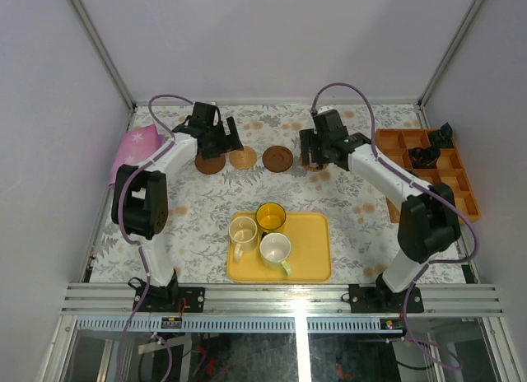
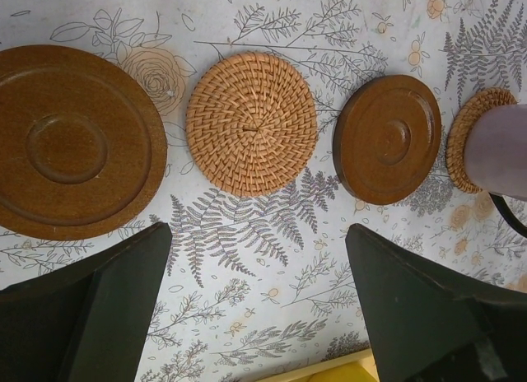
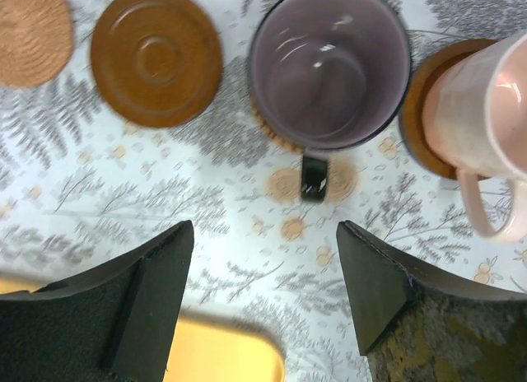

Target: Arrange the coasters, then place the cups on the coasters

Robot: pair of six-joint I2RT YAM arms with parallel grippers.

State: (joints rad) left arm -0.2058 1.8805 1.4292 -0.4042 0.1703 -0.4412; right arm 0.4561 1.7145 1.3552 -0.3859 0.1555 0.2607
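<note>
The right end effector (image 3: 263,234) is spread wide, empty, before the purple-grey ceramic mug (image 3: 329,65); a straight lift is advised so the mug is left undisturbed.

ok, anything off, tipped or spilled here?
Nothing stands out. Purple cup and pink cup sit on coasters, three more cups stand upright in the tray, three bare coasters lie flat in a row. No spill or damage visible.

Bright, even overhead light casts only soft shadows. The left wrist view is sharp, the right wrist view blurred, with small glints inside the purple-grey cup (image 3: 329,77).
</note>
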